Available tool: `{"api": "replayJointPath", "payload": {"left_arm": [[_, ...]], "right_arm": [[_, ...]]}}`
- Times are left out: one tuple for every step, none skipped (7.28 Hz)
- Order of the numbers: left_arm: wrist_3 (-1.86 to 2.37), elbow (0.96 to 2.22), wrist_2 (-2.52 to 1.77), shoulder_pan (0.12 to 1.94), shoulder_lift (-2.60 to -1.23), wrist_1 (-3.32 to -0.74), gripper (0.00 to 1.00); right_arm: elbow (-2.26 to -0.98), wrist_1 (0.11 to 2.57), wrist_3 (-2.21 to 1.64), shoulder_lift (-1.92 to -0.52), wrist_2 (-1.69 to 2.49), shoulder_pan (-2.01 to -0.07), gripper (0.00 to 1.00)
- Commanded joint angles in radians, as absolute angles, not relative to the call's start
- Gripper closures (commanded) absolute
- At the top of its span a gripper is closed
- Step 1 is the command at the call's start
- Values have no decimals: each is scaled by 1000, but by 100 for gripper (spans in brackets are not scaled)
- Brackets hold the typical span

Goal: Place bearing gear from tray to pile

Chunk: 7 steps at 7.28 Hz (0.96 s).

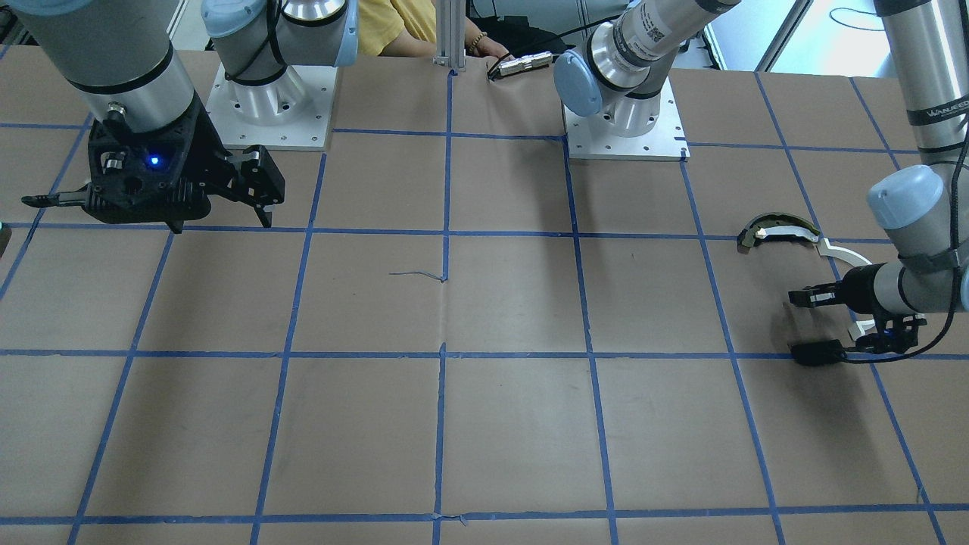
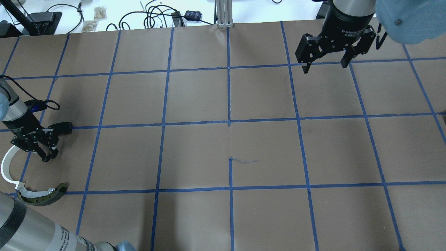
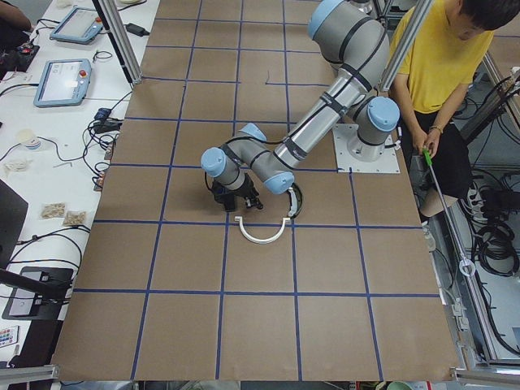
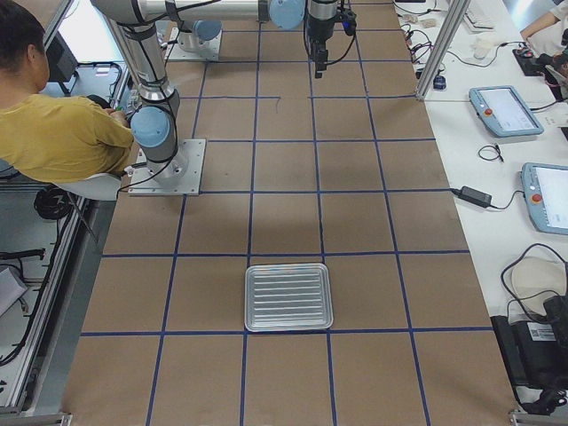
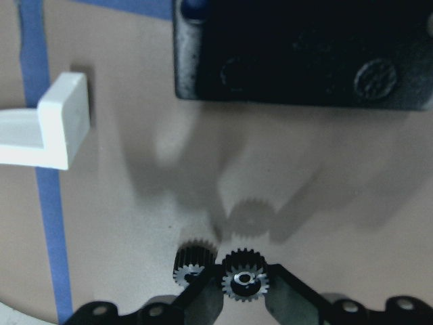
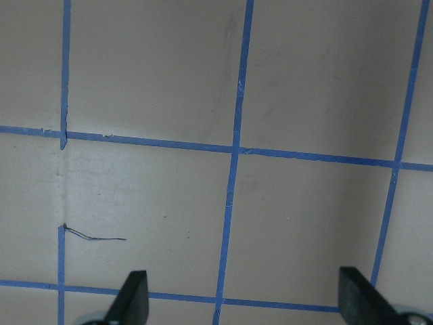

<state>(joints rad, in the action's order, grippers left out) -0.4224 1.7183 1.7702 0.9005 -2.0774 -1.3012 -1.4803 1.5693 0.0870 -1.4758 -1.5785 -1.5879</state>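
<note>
Right gripper [image 2: 325,67] body: no lettering that you can read.
Left arm band [image 1: 942,112]: white lettering far up from the hand, roughly "WANEED"; you can't be sure of it.
Left arm sticker [image 1: 653,32]: a square code, with print too small for you to read.

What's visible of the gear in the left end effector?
Small dark gear, fine teeth all around, shiny metal hub with a centre bore, face toward the wrist camera. It is pinched between the fingertips of the left end effector, and casts a shadow onto the table, so it looks held off it. A second gear sits just beside it, partly hidden by a finger; whether they touch is unclear.
</note>
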Motion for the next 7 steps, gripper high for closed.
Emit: {"api": "replayJointPath", "payload": {"left_arm": [[-419, 1718, 1772, 902, -2074, -1302, 30], [-411, 1712, 1772, 907, -2057, -1310, 21], [-408, 1697, 1758, 926, -2040, -1313, 5], [-408, 1672, 1755, 963, -2011, -1313, 0], [-408, 1625, 1761, 1023, -1981, -1316, 0], [-408, 1591, 1755, 1090, -1930, -1363, 0], [-407, 1568, 1731, 1132, -1866, -1388, 0]], "right_arm": [[-1482, 1569, 86, -1476, -1577, -1588, 0], [-1480, 1569, 86, -1476, -1578, -1588, 0], [-1480, 1569, 86, -1476, -1578, -1588, 0], [-1480, 1569, 86, -1476, -1578, -1588, 0], [-1480, 1569, 86, -1476, -1578, -1588, 0], [-1480, 1569, 86, -1476, -1577, -1588, 0], [-1480, 1569, 86, -1476, -1577, -1588, 0]]}}
